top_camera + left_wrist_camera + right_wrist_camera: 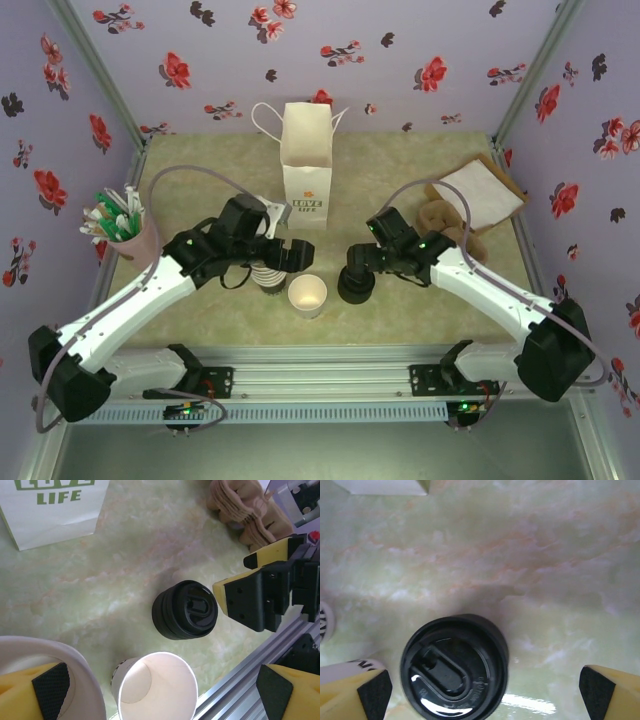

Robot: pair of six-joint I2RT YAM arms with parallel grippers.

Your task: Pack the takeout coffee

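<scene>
On the green marbled table (400,160), a white paper bag (305,165) is stood upright at the back centre with its mouth turned upward; what lies inside cannot be told. At the left wall, a pink cup (140,248) is filled with green-and-white sticks (115,215). Near the front edge, a stack of cream cups (267,279) is nested one in another. The left gripper (162,692) is poised above it with its fingers spread wide, and one pad (50,690) is seen over the stack's rim. Just right of that stack, the single paper cup (307,296) is placed in front of the bag and well apart from it. It is stood upright, long axis vertical, open mouth pointed up, and its pale inner bottom is seen through the mouth. Just right of the cup, a stack of black lids (356,288) is set top side up. The right gripper (485,692) is spread above it, with both pads apart from it.
</scene>
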